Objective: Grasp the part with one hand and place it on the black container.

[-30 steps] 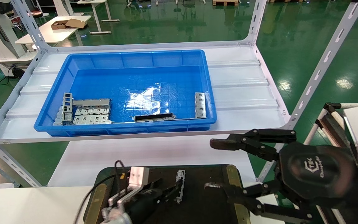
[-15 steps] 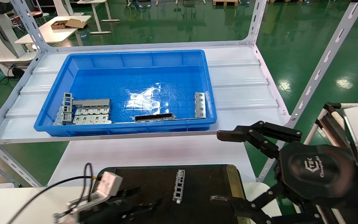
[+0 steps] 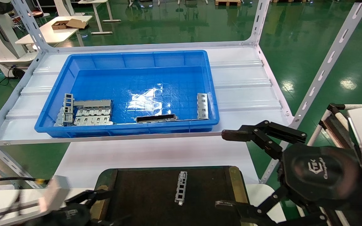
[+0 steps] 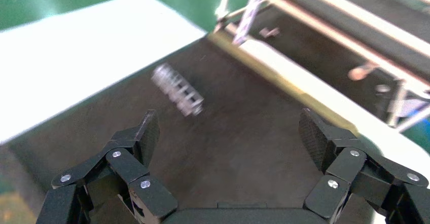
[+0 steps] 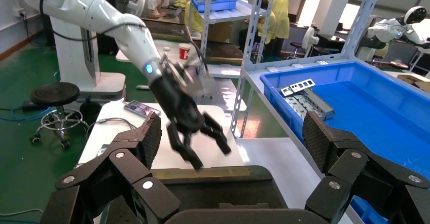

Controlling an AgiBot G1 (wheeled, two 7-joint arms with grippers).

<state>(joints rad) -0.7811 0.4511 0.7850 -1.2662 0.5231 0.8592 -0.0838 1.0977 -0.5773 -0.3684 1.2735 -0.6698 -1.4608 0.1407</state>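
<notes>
My left gripper (image 3: pixel 83 208) hangs low at the near left corner of the black container (image 3: pixel 137 201), fingers spread wide and holding nothing; a second ago it was over the tray right beside the part, and it has since drawn back off the left edge. The part (image 3: pixel 181 187) lies flat on the tray's dark surface, lengthwise toward the shelf, unmoved since half a second ago. My right gripper (image 3: pixel 247 171) hovers beside the tray's right brass-coloured edge, fingers wide apart and empty, at the same height as before.
</notes>
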